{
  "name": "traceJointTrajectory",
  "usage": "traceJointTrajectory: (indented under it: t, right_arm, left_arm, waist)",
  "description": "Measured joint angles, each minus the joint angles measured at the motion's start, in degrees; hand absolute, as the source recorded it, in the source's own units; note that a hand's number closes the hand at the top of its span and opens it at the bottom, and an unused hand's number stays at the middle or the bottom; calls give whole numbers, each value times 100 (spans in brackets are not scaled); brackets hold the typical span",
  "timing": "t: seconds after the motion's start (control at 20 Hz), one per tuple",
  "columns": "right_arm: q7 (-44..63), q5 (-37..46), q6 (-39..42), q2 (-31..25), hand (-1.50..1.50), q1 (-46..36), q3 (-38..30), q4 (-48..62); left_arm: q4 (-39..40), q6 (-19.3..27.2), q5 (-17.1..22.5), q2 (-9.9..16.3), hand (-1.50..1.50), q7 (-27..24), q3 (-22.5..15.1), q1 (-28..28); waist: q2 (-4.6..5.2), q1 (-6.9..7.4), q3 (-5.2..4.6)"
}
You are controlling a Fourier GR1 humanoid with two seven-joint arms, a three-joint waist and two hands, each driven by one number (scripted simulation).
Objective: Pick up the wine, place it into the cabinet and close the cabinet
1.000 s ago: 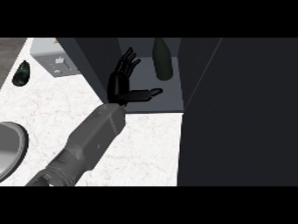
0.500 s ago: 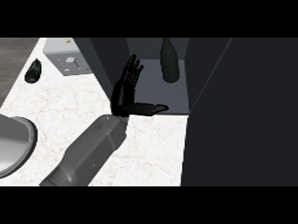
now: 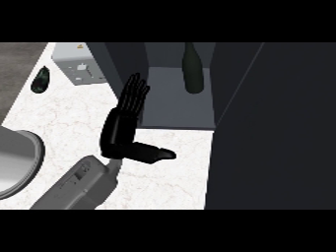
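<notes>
Dark glass wine bottle (image 3: 191,69) stands upright inside the open grey cabinet (image 3: 178,110), clear of the left hand (image 3: 124,129), fingers straight, thumb spread, over white marbled counter (image 3: 61,118).

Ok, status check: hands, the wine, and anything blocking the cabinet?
Left hand open, fingers straight, holding nothing; right hand not in view. Wine bottle upright inside the cabinet. Cabinet not yet closed; open hand sits by its left side.
</notes>
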Motion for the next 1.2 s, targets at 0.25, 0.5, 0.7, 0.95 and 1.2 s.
traceJointTrajectory:
  t: [0.25, 0.5, 0.7, 0.95, 1.2]
  right_arm:
    - [-82, 84, 44, -3, -150, 9, 59, 24]
    - [37, 148, 286, -238, 150, -20, 150, -31]
    - [108, 64, 830, -605, 150, 140, 390, -144]
    - [496, -211, 1253, -859, 150, 348, 810, -477]
    - [974, -248, 1156, -633, 150, 430, 1614, -504]
  left_arm:
    - [-1761, 542, -252, 495, -150, 568, -125, 834]
    - [-2977, 666, -432, 956, -150, 761, -71, 1694]
    - [-3603, 895, -586, 1228, -150, 859, 23, 2104]
    - [-4134, 912, -635, 1598, -150, 755, 350, 2822]
    - [-4562, 543, -413, 2016, -150, 552, 936, 3622]
  waist:
    - [21, -55, 1]
    - [33, -76, -1]
    - [31, -74, 0]
    - [35, -82, -3]
    - [33, -52, -8]
